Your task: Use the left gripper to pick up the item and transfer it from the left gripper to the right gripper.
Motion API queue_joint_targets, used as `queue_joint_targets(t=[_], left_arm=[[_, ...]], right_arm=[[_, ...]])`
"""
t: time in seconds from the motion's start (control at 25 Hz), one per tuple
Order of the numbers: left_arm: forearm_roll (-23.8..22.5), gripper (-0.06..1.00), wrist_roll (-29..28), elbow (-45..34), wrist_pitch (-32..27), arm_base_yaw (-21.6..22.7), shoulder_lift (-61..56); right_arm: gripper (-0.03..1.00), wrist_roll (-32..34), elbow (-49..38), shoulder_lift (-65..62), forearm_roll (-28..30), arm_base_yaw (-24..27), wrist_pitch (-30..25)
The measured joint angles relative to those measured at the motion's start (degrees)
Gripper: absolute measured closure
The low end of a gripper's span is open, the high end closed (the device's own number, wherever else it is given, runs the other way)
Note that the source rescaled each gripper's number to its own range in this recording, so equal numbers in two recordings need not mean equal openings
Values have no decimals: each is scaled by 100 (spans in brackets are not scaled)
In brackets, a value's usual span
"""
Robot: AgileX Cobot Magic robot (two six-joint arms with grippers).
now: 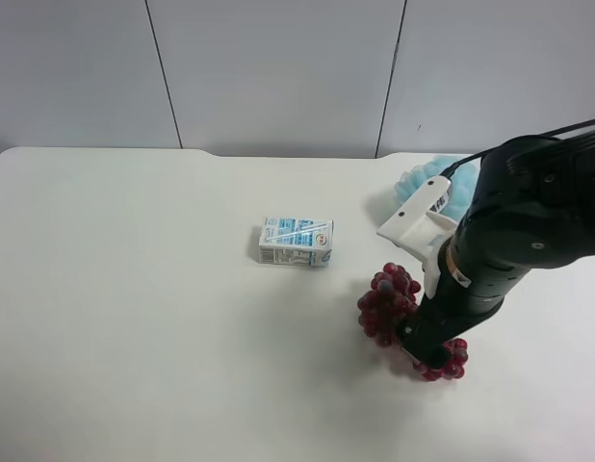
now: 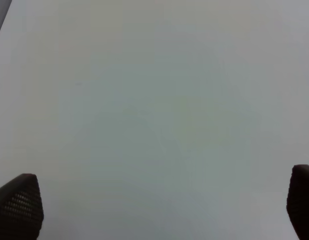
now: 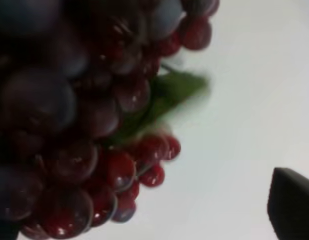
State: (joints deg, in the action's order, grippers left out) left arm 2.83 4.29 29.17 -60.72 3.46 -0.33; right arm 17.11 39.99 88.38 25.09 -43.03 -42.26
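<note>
We see the dark red-purple bunch of artificial grapes [image 1: 386, 300] partly hidden under the black arm with the white housing, whose fingertips we cannot make out. In the right wrist view the bunch [image 3: 84, 125] is blurred and cropped. The light blue mesh puff [image 1: 425, 181] sits half behind that arm.

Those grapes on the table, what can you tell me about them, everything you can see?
The grapes are a bunch of glossy dark red-purple berries, plastic-looking, with a small green leaf tucked among them. The bunch lies on the white table, right of the small carton and apart from it. The arm with the white housing reaches down over its middle, hiding part of it, so berries show on both sides. The left half of the right wrist view is filled by them at close range. That end effector is open and not gripping the bunch.
</note>
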Motion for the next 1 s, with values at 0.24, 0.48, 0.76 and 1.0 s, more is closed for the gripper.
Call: queue_joint_targets(t=[0.24,0.48,0.76,1.0], left_arm=[[0,-5,0,0,0,0,0],[0,-5,6,0,0,0,0],[0,-5,17,0,0,0,0],[0,-5,17,0,0,0,0]], right_arm=[[-3,-166,0,-671,-203,0,-281],[-3,-230,0,-1725,-545,0,-461],[-3,-246,0,-3115,-974,0,-494],[-3,-481,0,-4565,-1446,0,-504]])
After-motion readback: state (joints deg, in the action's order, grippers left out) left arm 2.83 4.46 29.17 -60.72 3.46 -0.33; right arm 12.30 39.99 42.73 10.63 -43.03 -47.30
